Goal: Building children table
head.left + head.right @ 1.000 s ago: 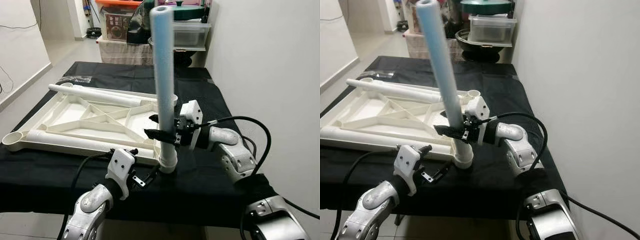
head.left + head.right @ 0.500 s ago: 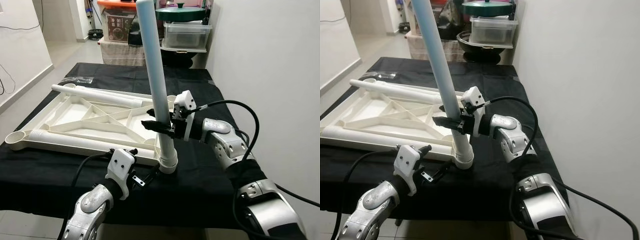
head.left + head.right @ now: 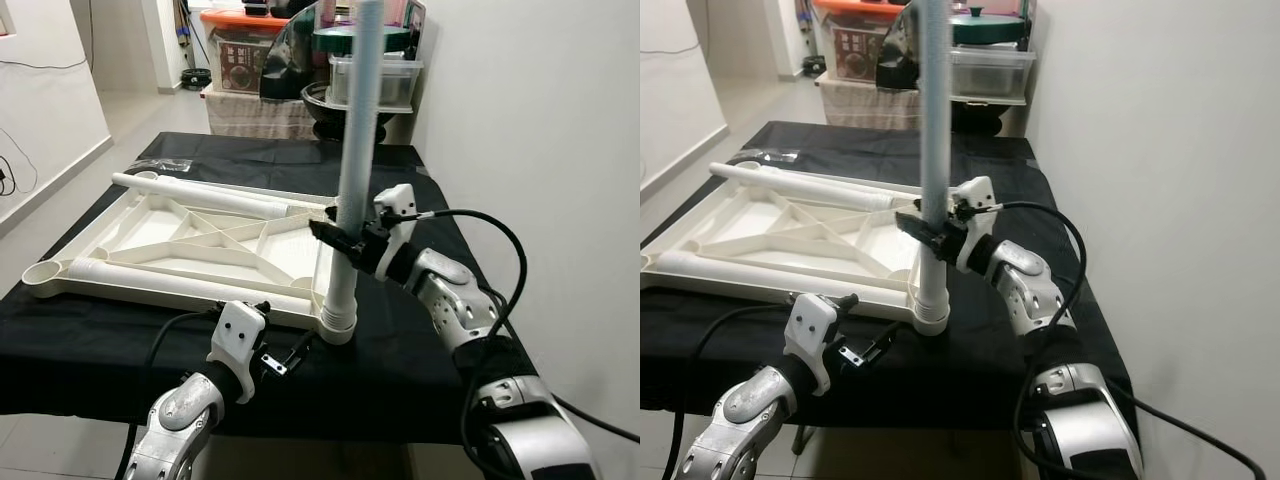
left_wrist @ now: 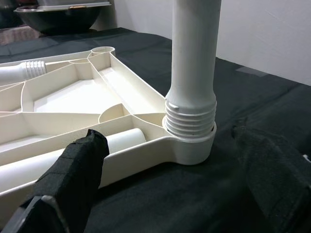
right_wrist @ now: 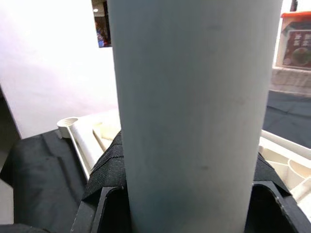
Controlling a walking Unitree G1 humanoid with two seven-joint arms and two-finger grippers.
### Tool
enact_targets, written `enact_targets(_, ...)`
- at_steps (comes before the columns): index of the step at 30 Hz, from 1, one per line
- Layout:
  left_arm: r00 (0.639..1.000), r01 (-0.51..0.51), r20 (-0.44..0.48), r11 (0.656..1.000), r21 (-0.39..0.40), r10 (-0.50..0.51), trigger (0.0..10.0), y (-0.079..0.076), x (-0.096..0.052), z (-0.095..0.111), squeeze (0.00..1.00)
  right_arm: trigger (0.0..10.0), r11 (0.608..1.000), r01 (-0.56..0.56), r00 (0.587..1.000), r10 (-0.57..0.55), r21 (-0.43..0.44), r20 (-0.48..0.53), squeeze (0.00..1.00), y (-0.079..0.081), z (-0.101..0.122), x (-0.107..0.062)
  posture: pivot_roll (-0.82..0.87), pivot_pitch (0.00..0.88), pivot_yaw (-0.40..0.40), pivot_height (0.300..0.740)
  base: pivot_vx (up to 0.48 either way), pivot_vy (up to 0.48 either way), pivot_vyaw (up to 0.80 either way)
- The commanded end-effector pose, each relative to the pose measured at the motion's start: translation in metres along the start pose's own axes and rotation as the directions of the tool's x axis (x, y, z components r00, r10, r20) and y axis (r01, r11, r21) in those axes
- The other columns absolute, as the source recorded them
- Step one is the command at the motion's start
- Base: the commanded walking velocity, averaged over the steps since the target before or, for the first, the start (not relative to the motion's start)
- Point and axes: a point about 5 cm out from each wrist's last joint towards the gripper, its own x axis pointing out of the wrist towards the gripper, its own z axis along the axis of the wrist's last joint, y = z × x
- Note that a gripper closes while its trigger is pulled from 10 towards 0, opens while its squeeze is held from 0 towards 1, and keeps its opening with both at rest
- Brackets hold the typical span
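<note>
The right gripper (image 3: 345,240) clamps the stiff, light, slippery leg (image 3: 352,170) mid-shaft; the left gripper (image 4: 170,194) hangs open beside its threaded base.

Upright leg (image 3: 352,180) blocks corner socket; black cloth (image 3: 400,370) bare around it.

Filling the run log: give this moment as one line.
right end effector: shut on leg | leg: in tabletop corner socket | left end effector: open, near socket
</note>
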Motion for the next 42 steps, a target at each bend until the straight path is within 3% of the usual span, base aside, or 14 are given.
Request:
enact_targets(1,1.0,-0.006,-0.015,1.0,-0.006,0.006,10.0,0.001,0.0,-0.004,0.0,0.0,0.995,0.08,0.989,-0.071,0.063,-0.132,0.0,0.002,-0.038,-0.011,0.04,0.0,-0.069,0.74,0.0,0.0,0.0)
enact_targets(6,1.0,-0.006,-0.013,1.0,0.001,0.006,10.0,0.001,0.0,-0.004,0.0,0.0,0.991,0.132,0.985,-0.127,0.039,-0.113,0.0,0.01,-0.041,-0.009,0.04,0.0,-0.069,0.74,0.0,0.0,0.0)
enact_targets(11,1.0,-0.016,-0.013,1.0,0.002,0.016,10.0,0.002,0.0,-0.006,0.0,0.0,0.993,0.1,0.99,-0.105,-0.055,-0.099,0.0,0.024,-0.042,-0.008,0.04,0.0,-0.068,0.74,0.0,0.0,0.0)
enact_targets(13,1.0,-0.016,-0.013,1.0,0.002,0.016,10.0,0.002,0.0,-0.006,0.0,0.0,0.993,0.1,0.99,-0.105,-0.055,-0.099,0.0,0.024,-0.042,-0.008,0.04,0.0,-0.068,0.74,0.0,0.0,0.0)
enact_targets(15,1.0,-0.014,-0.012,1.0,-0.005,0.014,10.0,0.001,0.001,-0.007,0.0,0.0,0.998,-0.01,0.998,0.006,-0.059,-0.07,0.0,0.031,-0.039,-0.009,0.04,0.0,-0.067,0.74,0.0,0.0,0.0)
enact_targets(18,1.0,-0.011,-0.01,1.0,-0.009,0.011,10.0,0.001,0.001,-0.007,0.0,0.0,0.995,-0.081,0.995,0.078,-0.057,-0.058,0.0,0.032,-0.035,-0.011,0.04,0.0,-0.073,0.74,0.0,0.0,0.0)
enact_targets(24,1.0,-0.014,-0.004,1.0,-0.021,0.014,10.0,0.0,0.002,-0.006,0.0,0.0,0.959,-0.282,0.958,0.281,-0.01,-0.061,0.0,0.034,-0.025,-0.016,0.04,0.0,-0.085,0.74,0.0,0.0,0.0)
enact_targets(37,1.0,-0.015,-0.006,0.999,-0.043,0.015,10.0,-0.002,-0.002,-0.007,0.0,0.0,0.898,-0.434,0.893,0.439,0.073,-0.102,0.0,0.027,-0.022,-0.011,0.07,0.0,-0.104,0.74,0.0,0.0,0.0)
enact_targets(42,1.0,-0.017,-0.009,0.999,-0.043,0.017,10.0,-0.002,-0.006,-0.008,0.0,0.0,0.896,-0.437,0.893,0.442,0.076,-0.084,0.0,0.024,-0.02,-0.009,0.07,0.0,-0.107,0.74,0.0,0.0,0.0)
